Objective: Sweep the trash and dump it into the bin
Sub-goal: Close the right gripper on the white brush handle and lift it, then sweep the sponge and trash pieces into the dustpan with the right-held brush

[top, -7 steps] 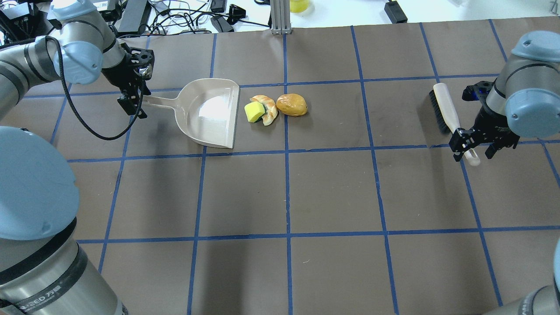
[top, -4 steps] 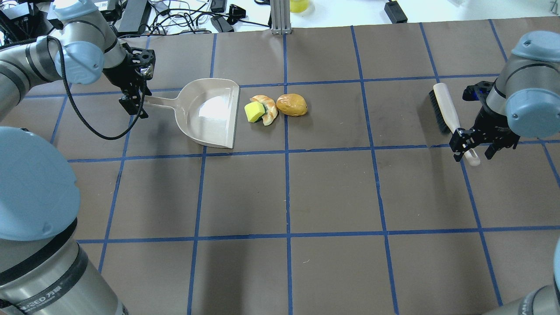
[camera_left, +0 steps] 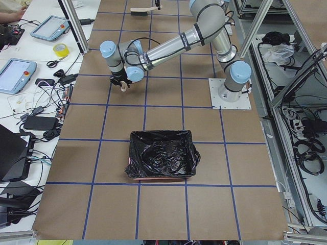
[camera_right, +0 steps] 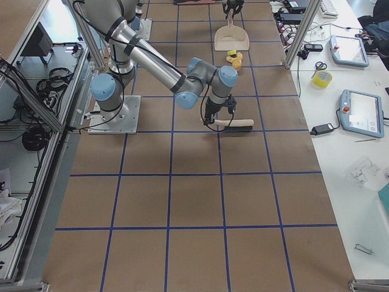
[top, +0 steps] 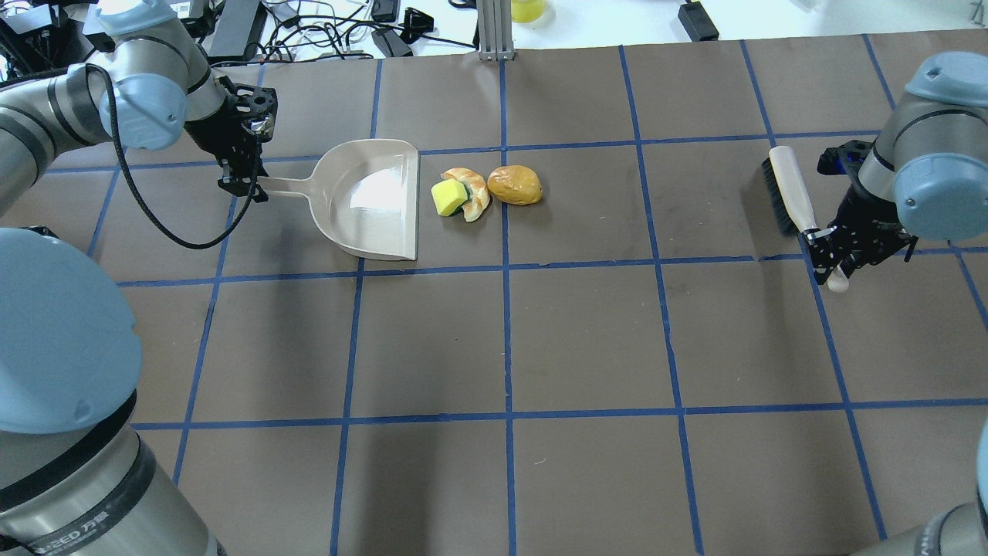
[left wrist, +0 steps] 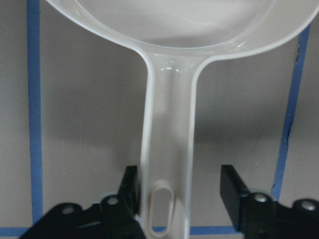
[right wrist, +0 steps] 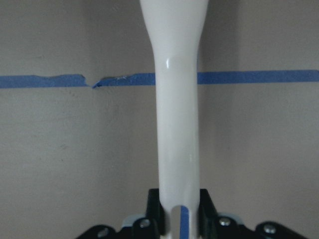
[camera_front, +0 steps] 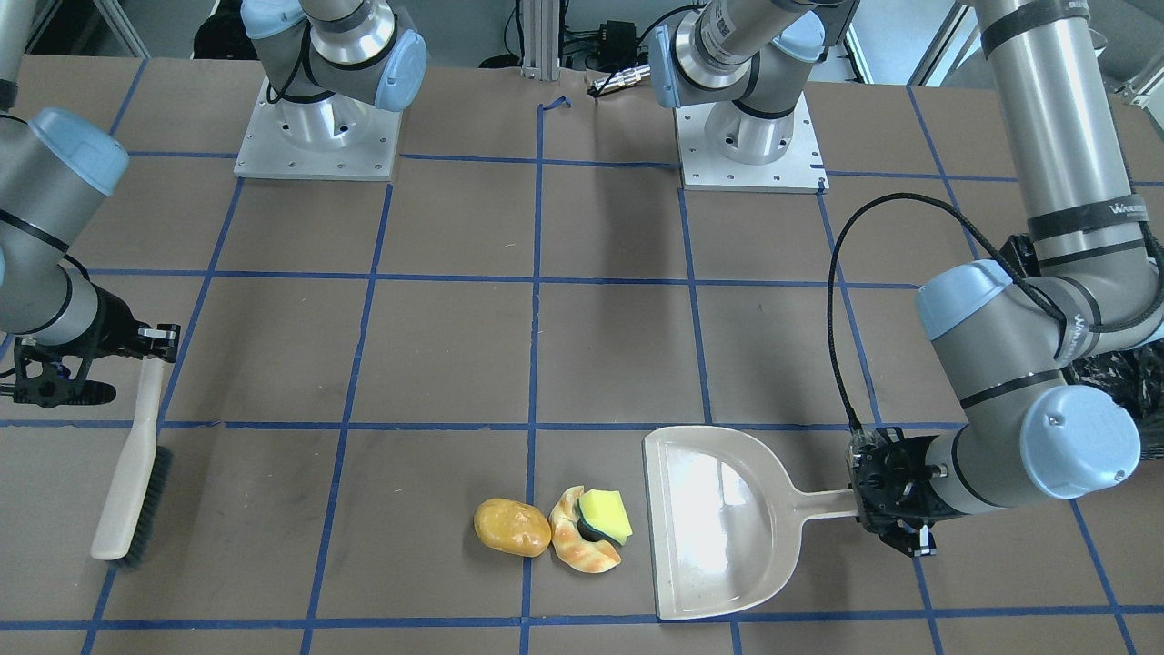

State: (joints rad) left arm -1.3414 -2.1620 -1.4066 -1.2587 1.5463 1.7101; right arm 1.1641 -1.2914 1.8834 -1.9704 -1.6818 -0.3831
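Note:
The trash lies in a cluster: a golden-brown potato-like lump (top: 515, 185), a tan croissant (top: 477, 194) and a yellow sponge (top: 448, 198) resting on the croissant. The beige dustpan (top: 370, 201) lies just left of them, its mouth facing them. My left gripper (top: 245, 185) is open and straddles the end of the dustpan handle (left wrist: 167, 149); one finger touches it and the other stands apart. My right gripper (top: 830, 259) is shut on the handle of a brush (top: 789, 189), which lies on the table. The bin (camera_left: 162, 162), lined with a black bag, stands far off to my left.
Brown table covering with blue tape grid. The bin's black bag shows at the right edge of the front-facing view (camera_front: 1118, 382). Cables and devices lie beyond the table's far edge (top: 324, 31).
My right gripper has closed on the brush handle. My left gripper is closing around the end of the dustpan handle, and the dustpan has shifted slightly.

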